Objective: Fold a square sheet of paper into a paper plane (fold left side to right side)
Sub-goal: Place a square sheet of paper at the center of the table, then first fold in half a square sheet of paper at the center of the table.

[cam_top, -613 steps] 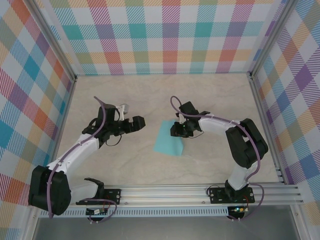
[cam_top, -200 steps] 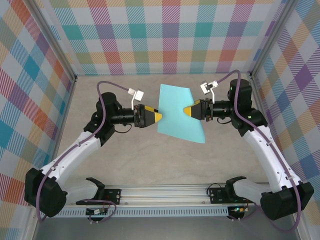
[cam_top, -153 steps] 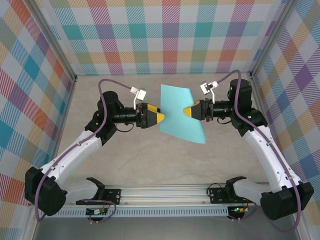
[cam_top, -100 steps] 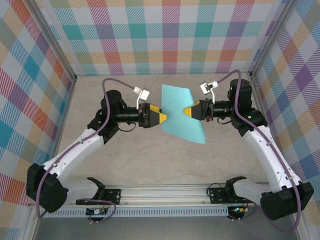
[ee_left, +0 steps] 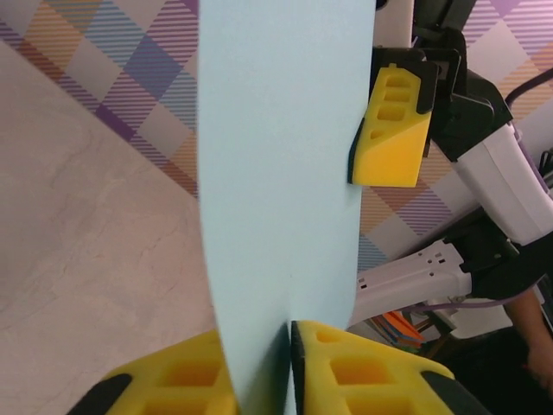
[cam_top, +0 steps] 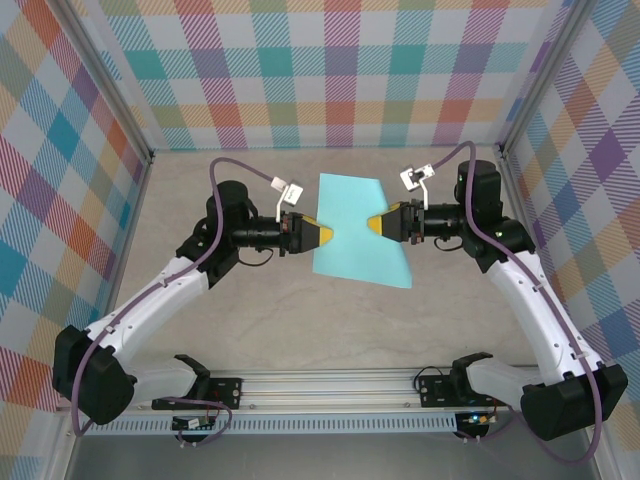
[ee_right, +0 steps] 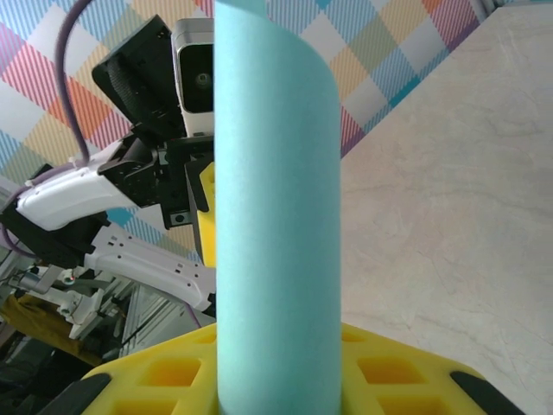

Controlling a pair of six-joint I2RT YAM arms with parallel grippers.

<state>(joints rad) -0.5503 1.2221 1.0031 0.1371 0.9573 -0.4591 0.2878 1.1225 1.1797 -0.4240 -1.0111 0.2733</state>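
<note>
Two grippers share the square sheet of paper [cam_top: 360,248]: the left gripper [cam_top: 324,236] pinches one edge and the right gripper [cam_top: 371,222] pinches the opposite one. It hangs between their fingertips above the table [cam_top: 250,320], likely ready to swing left side onto right. The paper is thin, smooth, turquoise and gently bowed.

Beige marbled table top [cam_top: 300,330] takes up centre of top view, w/ plaid walls [cam_top: 330,70] round it at 9, 12 & 3 o'clock. Alu rail [cam_top: 340,385] runs along the 6 o'clock edge. Metal corner posts [cam_top: 105,85] rise at approx 10 & 2 o'clock.
</note>
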